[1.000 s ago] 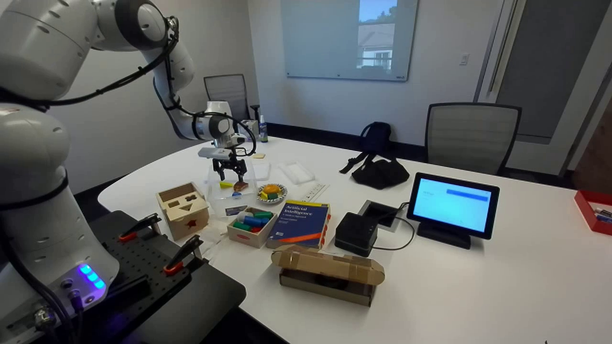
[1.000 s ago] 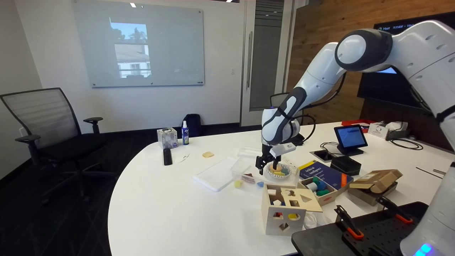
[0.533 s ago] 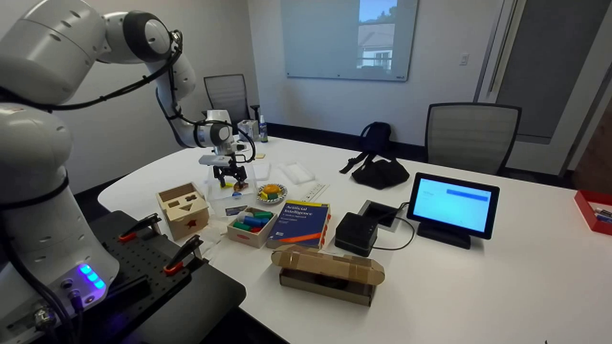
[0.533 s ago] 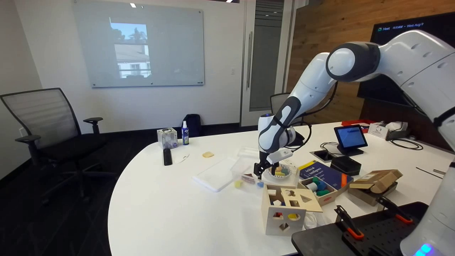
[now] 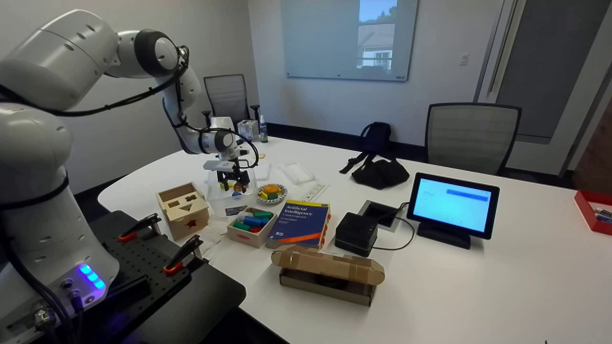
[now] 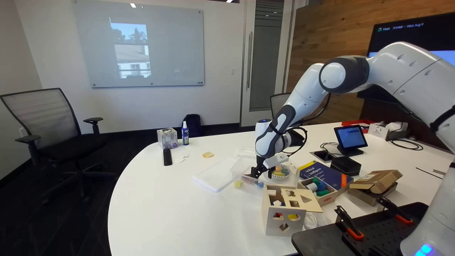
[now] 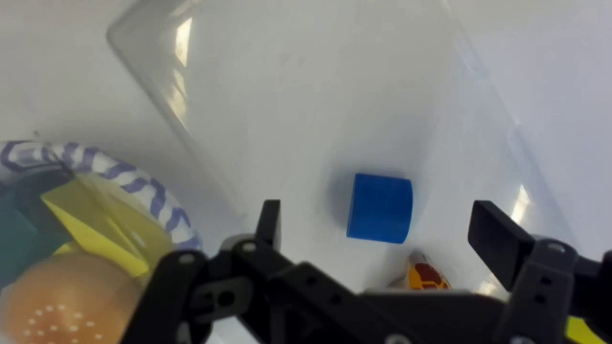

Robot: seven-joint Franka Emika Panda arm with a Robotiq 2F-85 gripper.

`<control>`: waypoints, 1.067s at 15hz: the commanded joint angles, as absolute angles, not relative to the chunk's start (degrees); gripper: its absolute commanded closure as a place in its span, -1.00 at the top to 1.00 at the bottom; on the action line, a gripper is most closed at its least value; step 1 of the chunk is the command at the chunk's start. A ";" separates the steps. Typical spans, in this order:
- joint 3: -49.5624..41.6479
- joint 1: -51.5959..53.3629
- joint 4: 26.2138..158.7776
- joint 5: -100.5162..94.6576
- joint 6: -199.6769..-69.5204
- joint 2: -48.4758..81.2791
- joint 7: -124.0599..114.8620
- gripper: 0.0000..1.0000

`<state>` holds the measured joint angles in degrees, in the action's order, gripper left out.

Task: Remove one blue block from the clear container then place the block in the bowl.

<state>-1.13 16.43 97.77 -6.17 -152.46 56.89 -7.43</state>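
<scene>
the pincer (image 7: 377,217) is spread wide and holds nothing. the blue block (image 7: 380,209) sits on the floor of the clear tub (image 7: 296,110). in the wrist view it lies between the two fingertips (image 7: 271,223), with room on each side. it looks almost square, so i think going straight down, then squeezing, would work.

In the wrist view, the block (image 7: 380,209) lies in the container (image 7: 306,95) below the hand (image 7: 377,220), another piece (image 7: 427,277) at the block's five o'clock. On the worktop (image 5: 430,296), in an exterior view, the bowl (image 5: 273,201) stands just beside the container at three o'clock, holding pieces (image 5: 272,189); the sorter box (image 5: 181,227) sits at eight, the tray (image 5: 252,240) at five, the book (image 5: 299,227) at four, the tablet (image 5: 454,205) well apart at three.
</scene>
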 commanded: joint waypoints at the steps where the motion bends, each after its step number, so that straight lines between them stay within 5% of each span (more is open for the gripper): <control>1: -1.88 17.62 92.88 -6.40 -150.72 60.39 -9.30 1.00; 2: -1.81 17.61 92.16 -6.33 -150.60 61.07 -9.25 1.00; 3: -1.80 17.67 91.57 -6.31 -150.42 61.61 -9.24 0.50; 5: -1.84 17.81 90.72 -6.26 -150.14 62.30 -9.32 0.35; 12: -2.26 18.91 90.23 -6.57 -149.82 61.67 -9.68 -0.73; 16: -1.91 18.91 92.57 -6.60 -147.42 58.02 -9.10 -0.83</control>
